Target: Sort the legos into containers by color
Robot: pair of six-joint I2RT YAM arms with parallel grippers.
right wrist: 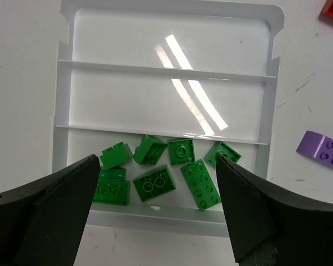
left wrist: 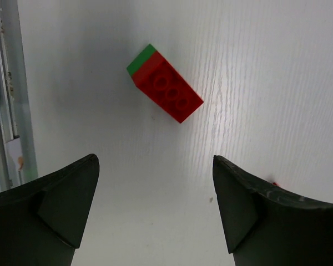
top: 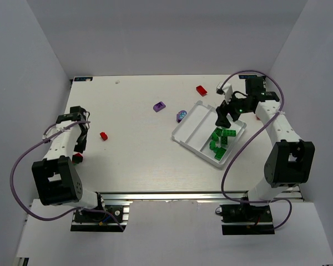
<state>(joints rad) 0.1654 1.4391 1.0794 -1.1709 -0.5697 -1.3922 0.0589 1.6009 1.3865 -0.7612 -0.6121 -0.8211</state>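
Observation:
The white tray (top: 193, 123) lies right of centre, with three long compartments. Several green bricks (top: 219, 139) lie in its right compartment; in the right wrist view (right wrist: 155, 174) that is the nearest one, and the other two hold nothing. My right gripper (top: 225, 117) hovers open and empty over the tray, above the green bricks (right wrist: 158, 205). My left gripper (top: 80, 145) is open and empty (left wrist: 155, 194) above the table, short of a red brick with a green end (left wrist: 166, 90), which also shows in the top view (top: 77, 158).
Loose on the table: a red brick (top: 104, 136) at left, a purple brick (top: 160, 106), a purple-blue piece (top: 181, 115) by the tray's left corner, and a red brick (top: 201, 90) behind the tray. The metal table edge (left wrist: 5, 111) runs beside my left gripper.

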